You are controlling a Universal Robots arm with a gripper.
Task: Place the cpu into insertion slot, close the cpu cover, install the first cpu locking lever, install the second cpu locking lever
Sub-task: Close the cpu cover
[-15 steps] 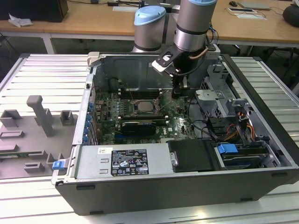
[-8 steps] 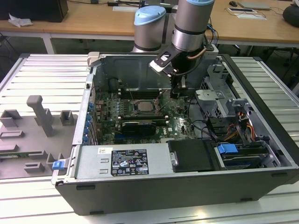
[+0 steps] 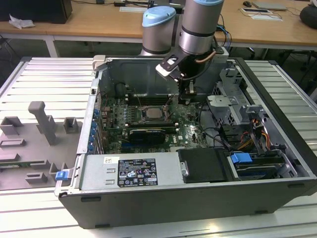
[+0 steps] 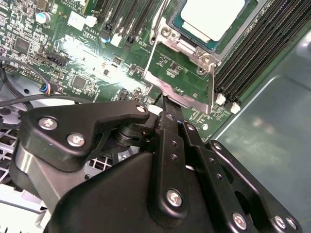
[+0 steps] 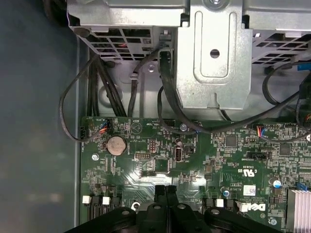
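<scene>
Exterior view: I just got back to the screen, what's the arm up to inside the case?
The arm's gripper is down inside the open computer case, over the motherboard. Its fingers are closed together and its tip is at the free edge of the cpu cover; I can't tell if it is touching. The cpu already sits in the insertion slot. The cover is swung open beside it, not yet closed over the chip.

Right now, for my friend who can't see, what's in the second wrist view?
The black gripper, shut, is at the edge of the thin silvery cpu cover, flipped open. Beyond it the pale square cpu sits in the silver-rimmed insertion slot on the green board.
</scene>
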